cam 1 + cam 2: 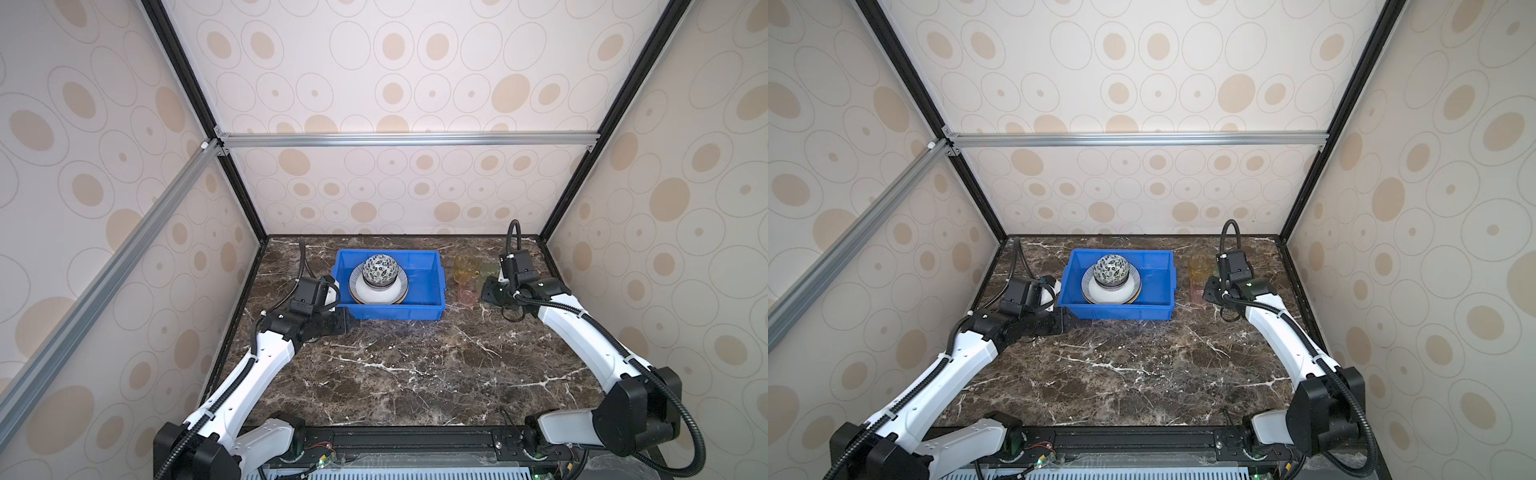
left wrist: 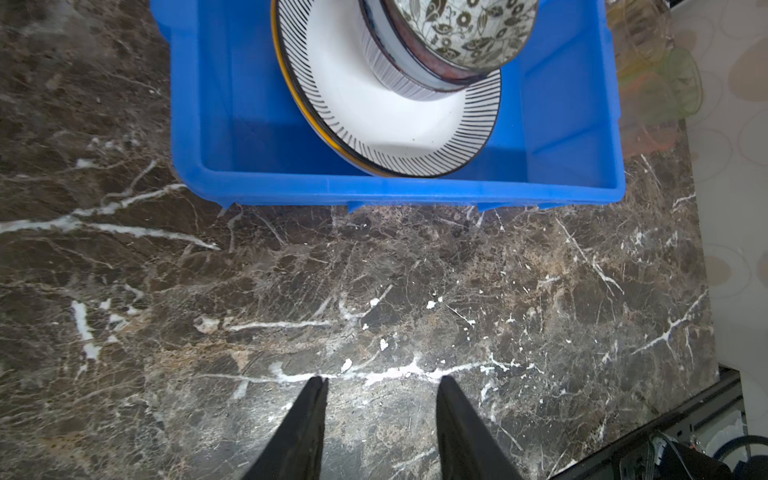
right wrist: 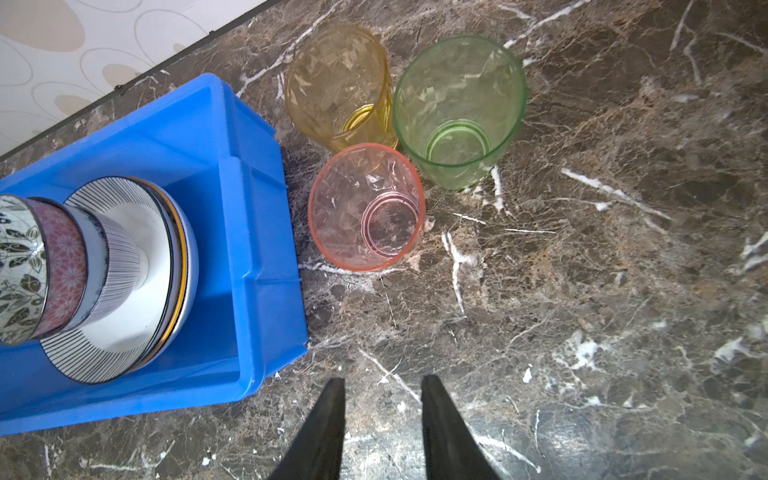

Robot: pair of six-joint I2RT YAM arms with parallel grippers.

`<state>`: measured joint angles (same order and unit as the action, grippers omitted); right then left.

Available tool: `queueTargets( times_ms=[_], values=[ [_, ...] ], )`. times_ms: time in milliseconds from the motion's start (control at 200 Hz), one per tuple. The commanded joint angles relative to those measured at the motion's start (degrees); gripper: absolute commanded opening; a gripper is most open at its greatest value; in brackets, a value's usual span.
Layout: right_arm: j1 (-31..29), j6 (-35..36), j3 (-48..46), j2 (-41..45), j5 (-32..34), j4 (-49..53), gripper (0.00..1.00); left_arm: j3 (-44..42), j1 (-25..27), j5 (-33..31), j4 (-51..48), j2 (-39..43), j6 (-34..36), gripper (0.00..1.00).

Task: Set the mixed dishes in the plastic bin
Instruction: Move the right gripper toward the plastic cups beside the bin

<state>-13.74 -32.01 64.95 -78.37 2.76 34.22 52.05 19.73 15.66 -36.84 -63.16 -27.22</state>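
Lower plates (image 3: 189, 266) mostly hidden beneath striped-rim plate (image 2: 395, 124) in blue bin (image 2: 415, 191); left hand (image 2: 382, 380) and right hand (image 3: 383, 380) part-open, empty.

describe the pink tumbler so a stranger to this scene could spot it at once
Find the blue bin on the marble table. Outside its short wall on the right arm's side, three translucent cups stand upright in a cluster. The pink tumbler is nearest the table's front, with the yellow tumbler and green tumbler behind it.

On marble table (image 1: 415, 374): bin (image 1: 395, 312), tumblers (image 3: 365, 208) (three upright).
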Motion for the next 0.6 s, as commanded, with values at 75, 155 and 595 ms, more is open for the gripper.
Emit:
queueTargets(
  times_ms=[75, 155, 595],
  values=[
    [1.0, -1.2, 0.2, -2.7, -0.7, -1.0, 0.34, 0.1, 4.1, -3.0, 0.7, 0.3, 0.1, 0.44],
    [1.6, -1.5, 0.5, -3.6, -1.2, -1.4, 0.34, 0.4, 6.0, -4.4, 0.8, 0.2, 0.2, 0.44],
    [4.3, -1.8, 4.0, -10.8, -3.3, -3.2, 0.34, 2.2, 8.6, -5.9, 1.0, -2.2, -0.1, 0.44]
  ],
)
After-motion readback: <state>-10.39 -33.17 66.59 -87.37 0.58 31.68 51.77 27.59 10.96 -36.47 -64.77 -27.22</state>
